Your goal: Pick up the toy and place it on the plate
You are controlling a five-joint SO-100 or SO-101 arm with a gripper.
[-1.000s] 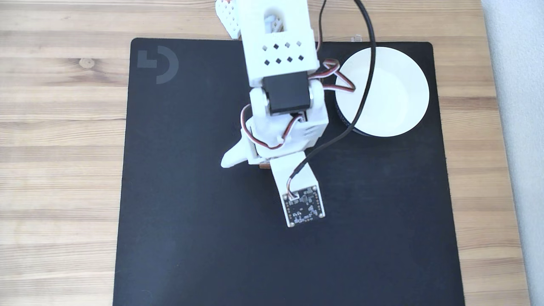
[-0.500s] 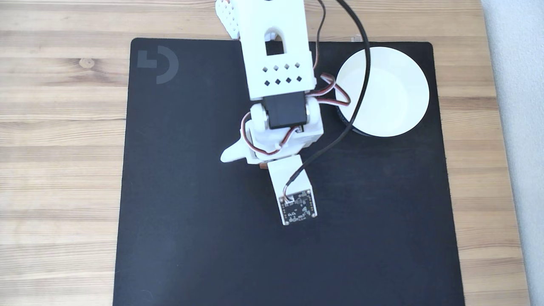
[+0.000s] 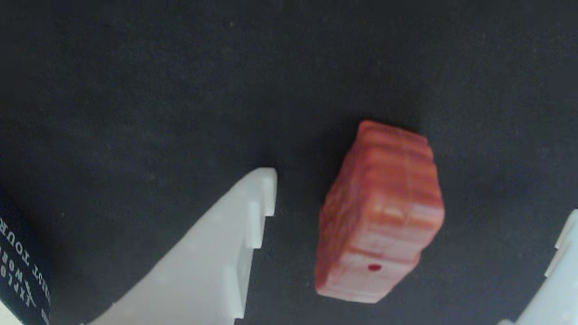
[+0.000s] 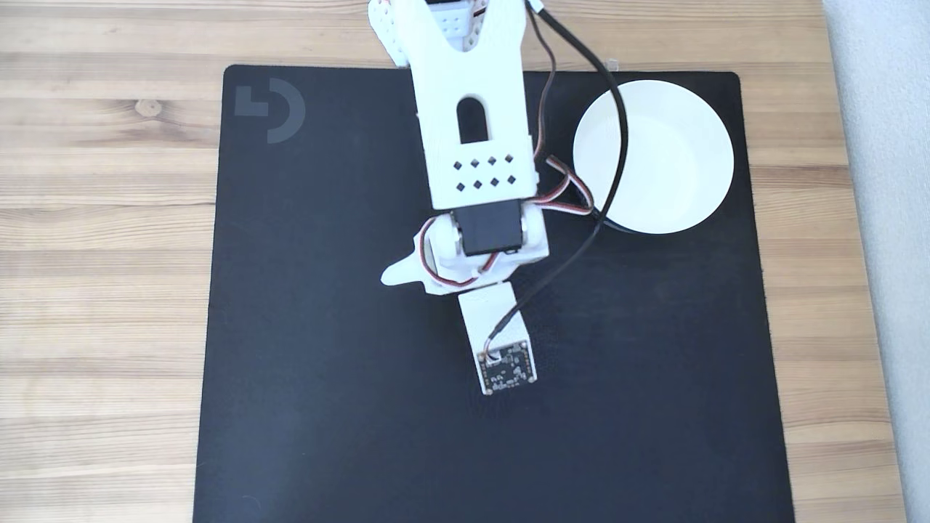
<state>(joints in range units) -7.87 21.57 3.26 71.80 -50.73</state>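
In the wrist view the toy (image 3: 381, 212), a small reddish-brown block with a dark dot on its near narrow side, lies on the black mat. My gripper (image 3: 420, 198) is open and straddles it: one white finger (image 3: 212, 257) stands to its left and the other finger (image 3: 562, 275) shows at the right edge, neither touching the block. The plate (image 4: 654, 156), a round white dish, sits at the mat's back right in the fixed view. Its dark printed outer wall (image 3: 18, 271) appears at the wrist view's lower left. In the fixed view my arm (image 4: 472, 145) covers the toy.
A black mat (image 4: 327, 363) covers the wooden table (image 4: 102, 254). A black cable (image 4: 614, 145) from the wrist camera board (image 4: 506, 370) crosses the dish's left edge. A pale grey surface runs along the right side.
The arm has tipped lower over the mat's middle, and the wrist and camera board have dropped. A sliver of the brown block seen under the wrist earlier is now covered.
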